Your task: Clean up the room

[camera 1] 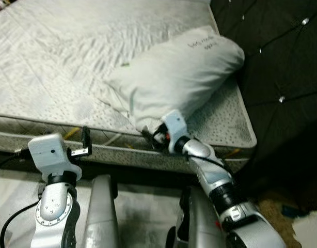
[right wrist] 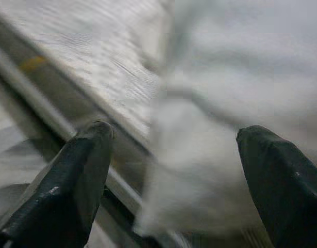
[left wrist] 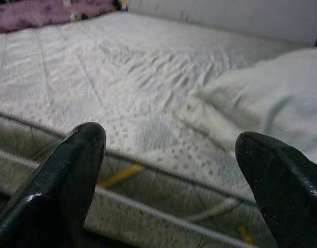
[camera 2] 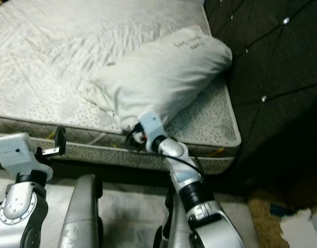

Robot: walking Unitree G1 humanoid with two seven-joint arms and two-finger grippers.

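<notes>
A white pillow [camera 1: 179,72] lies on the bare mattress [camera 1: 55,62], at the right end next to the headboard. My right gripper [right wrist: 174,139] is at the pillow's near corner [right wrist: 200,170], by the mattress's front edge. Its fingers [right wrist: 86,170] stand wide open, with the pillow fabric between and just beyond them. The picture there is blurred. My left gripper [left wrist: 171,142] is held up in front of the mattress's front edge, left of the pillow. It is open with nothing between its fingers [camera 1: 86,138].
A dark tufted headboard [camera 1: 282,62] rises along the bed's right side. The mattress's piped front edge [camera 1: 112,152] runs across in front of both arms. A brown rug and scraps lie on the floor at the lower right [camera 1: 287,214]. Something purple [left wrist: 40,13] lies beyond the bed's far side.
</notes>
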